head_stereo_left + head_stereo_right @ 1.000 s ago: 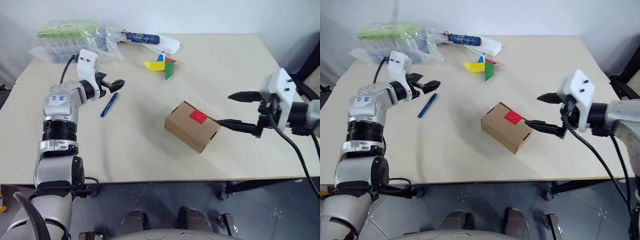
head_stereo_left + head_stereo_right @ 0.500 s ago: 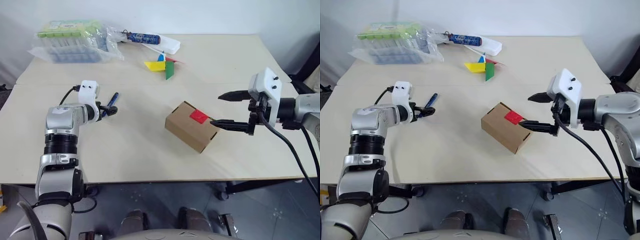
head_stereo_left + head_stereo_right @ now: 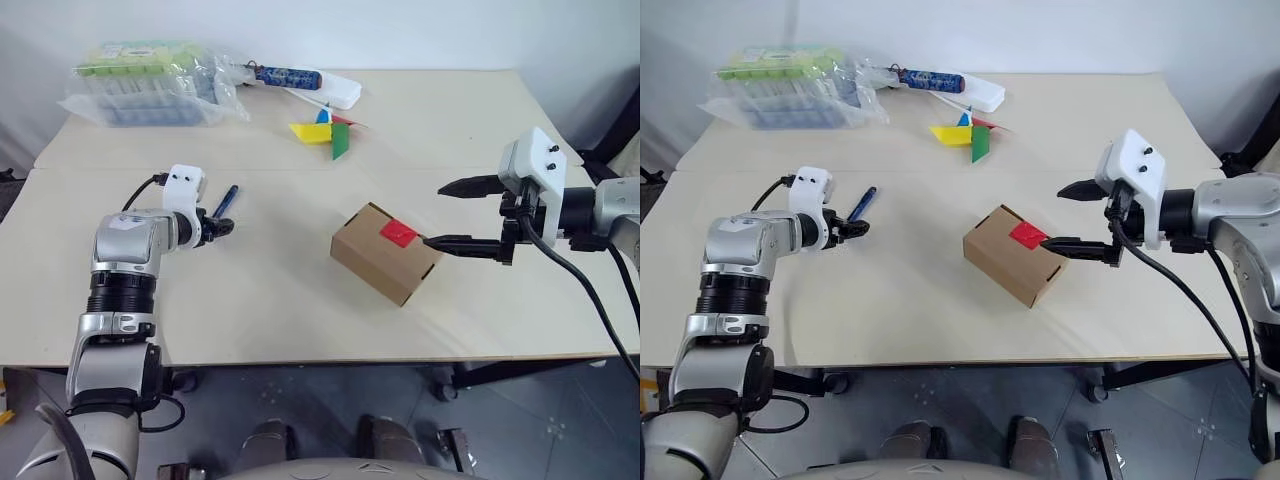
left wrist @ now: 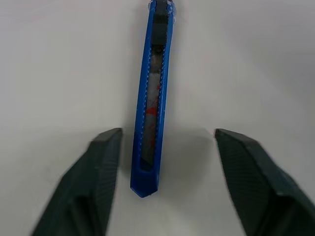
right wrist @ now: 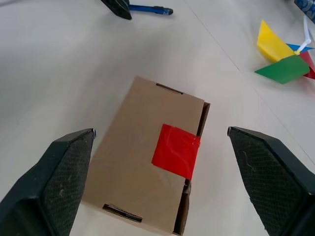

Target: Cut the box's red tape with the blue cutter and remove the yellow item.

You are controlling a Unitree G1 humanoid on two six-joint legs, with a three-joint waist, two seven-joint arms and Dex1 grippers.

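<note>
The brown box (image 3: 385,252) lies mid-table with the red tape (image 3: 397,233) square on its top face. The slim blue cutter (image 3: 224,203) lies on the table to the left. My left gripper (image 3: 217,226) is down at the cutter's near end. In the left wrist view the cutter (image 4: 153,98) lies between the open fingers (image 4: 106,162), apart from both. My right gripper (image 3: 433,215) hovers open just right of the box, its fingers (image 5: 69,167) spread narrower than the box (image 5: 133,167). The yellow item is out of view.
A paper pinwheel (image 3: 325,130) lies behind the box. At the back left are a clear plastic package with a green label (image 3: 145,80) and a dark-blue patterned tube (image 3: 285,74). The table's front edge (image 3: 300,358) runs close below the box.
My left gripper has sunk from above the table down to the cutter's near end and tilted downward, and its fingers have narrowed around it. The right gripper stays open by the box.
</note>
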